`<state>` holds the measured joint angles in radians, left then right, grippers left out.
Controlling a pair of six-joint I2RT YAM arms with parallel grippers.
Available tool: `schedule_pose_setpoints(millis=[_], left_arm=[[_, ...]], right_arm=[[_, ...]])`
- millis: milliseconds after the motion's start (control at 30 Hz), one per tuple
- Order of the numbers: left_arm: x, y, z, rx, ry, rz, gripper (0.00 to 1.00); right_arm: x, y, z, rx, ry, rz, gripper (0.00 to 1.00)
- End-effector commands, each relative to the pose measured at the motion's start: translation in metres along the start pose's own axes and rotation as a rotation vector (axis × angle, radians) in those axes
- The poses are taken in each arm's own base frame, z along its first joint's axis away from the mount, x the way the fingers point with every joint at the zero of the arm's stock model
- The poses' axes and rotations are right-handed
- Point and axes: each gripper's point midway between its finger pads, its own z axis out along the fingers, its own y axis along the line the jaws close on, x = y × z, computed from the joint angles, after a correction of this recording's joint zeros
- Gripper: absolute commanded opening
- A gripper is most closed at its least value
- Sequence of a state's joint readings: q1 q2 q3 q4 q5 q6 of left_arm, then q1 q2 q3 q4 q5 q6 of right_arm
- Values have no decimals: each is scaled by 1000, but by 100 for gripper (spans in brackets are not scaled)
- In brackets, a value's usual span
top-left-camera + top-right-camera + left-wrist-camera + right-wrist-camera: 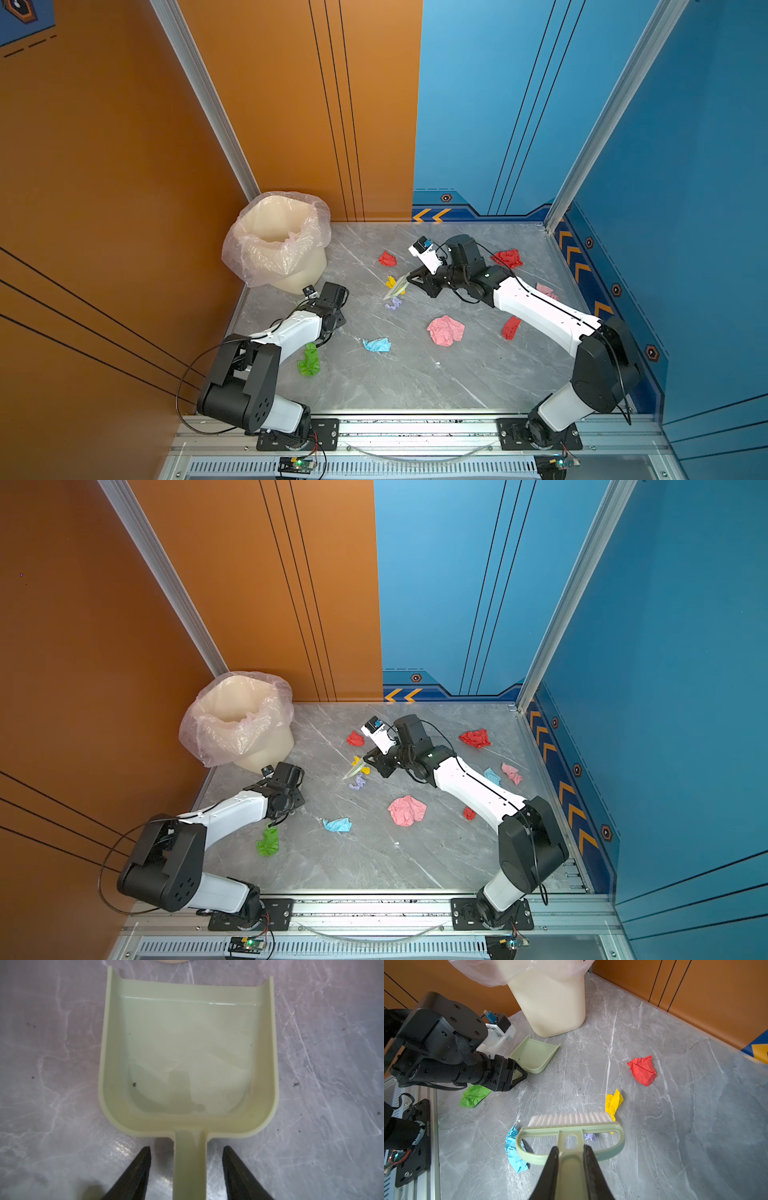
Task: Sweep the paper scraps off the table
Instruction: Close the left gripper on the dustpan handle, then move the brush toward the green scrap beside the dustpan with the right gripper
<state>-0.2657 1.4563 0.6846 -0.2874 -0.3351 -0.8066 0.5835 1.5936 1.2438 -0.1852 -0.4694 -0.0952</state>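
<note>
Paper scraps lie scattered on the grey table [415, 382]: red [387, 259], yellow [390, 282], lilac [392, 303], pink [445, 330], light blue [377, 344], green [308, 360], and more red [508, 257] at the back right. My right gripper [571, 1147] is shut on the handle of the pale green brush [571, 1126], whose white bristles hang in the air over the area of the yellow scrap [613, 1103]. My left gripper [187, 1147] is open, its fingers on either side of the handle of the pale green dustpan [187, 1053], with a gap on both sides. The pan lies flat and holds no scraps.
A cream bin [276, 241] lined with a clear bag stands at the back left, just beyond the dustpan [533, 1055]. Orange and blue wall panels close in the table on three sides. A metal rail [415, 428] with both arm bases runs along the front.
</note>
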Motion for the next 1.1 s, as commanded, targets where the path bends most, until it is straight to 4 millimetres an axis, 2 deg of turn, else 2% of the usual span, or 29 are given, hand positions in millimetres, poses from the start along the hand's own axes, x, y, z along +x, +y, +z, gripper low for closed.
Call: schedule_pose_setpoints(millis=[0, 767, 1067], left_arm=[[1, 1, 3, -7, 23, 13, 57], [10, 0, 17, 9, 70, 19, 38], [4, -2, 12, 29, 69, 54, 21]], right_arm=[[-5, 1, -2, 6, -26, 4, 0], [-6, 1, -1, 4, -31, 14, 0], [-5, 1, 1, 5, -37, 35, 0]])
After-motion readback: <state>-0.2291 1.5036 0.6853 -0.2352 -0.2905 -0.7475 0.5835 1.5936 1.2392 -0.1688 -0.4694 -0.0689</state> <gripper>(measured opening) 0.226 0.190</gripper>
